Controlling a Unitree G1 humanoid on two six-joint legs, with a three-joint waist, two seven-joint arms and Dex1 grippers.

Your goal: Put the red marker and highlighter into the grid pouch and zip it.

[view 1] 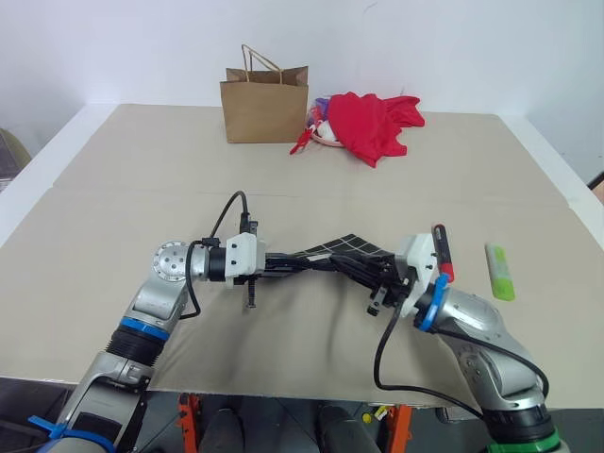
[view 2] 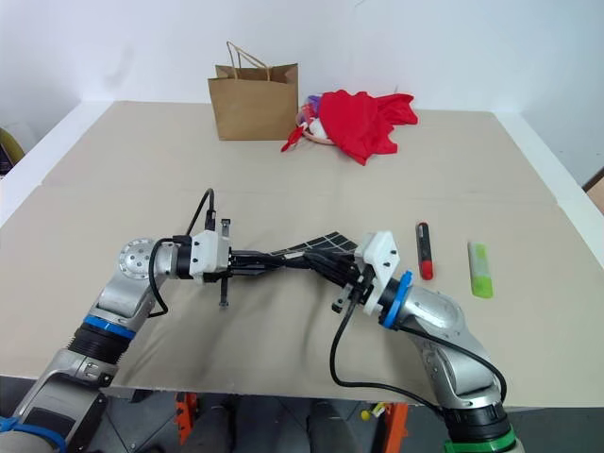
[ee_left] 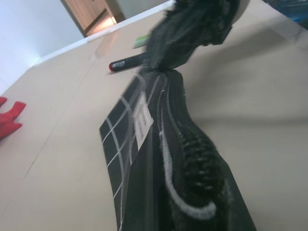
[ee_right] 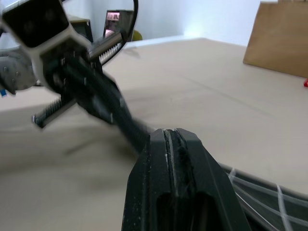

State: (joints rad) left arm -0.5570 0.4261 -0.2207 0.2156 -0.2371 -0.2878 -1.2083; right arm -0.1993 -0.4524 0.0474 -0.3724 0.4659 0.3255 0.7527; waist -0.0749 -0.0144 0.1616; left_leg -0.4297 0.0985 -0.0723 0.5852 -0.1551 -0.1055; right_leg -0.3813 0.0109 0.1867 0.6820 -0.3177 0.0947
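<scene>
While both our arms meet over the middle of the table [view 1: 113, 179], our left gripper [view 2: 283, 260] is clamped on one end of the grid pouch [view 2: 326, 243] and our right gripper [view 2: 332, 271] is pinched shut on the pouch's other end, near the zipper line as far as we can judge. The pouch hangs between them, lifted and twisted, its white grid showing on the far face. To the right of our right arm the red marker [view 2: 424, 249] lies flat on the table, and just right of it the highlighter [view 2: 480, 269], the two near each other and not touching. At the far edge stand the brown paper bag [view 2: 253, 100] and, right of it, the red cloth [view 2: 363, 120]. We judge the task barely begun: the pouch is in hand, perhaps for opening the zipper, but neither pen is inside and the zipping remains.
</scene>
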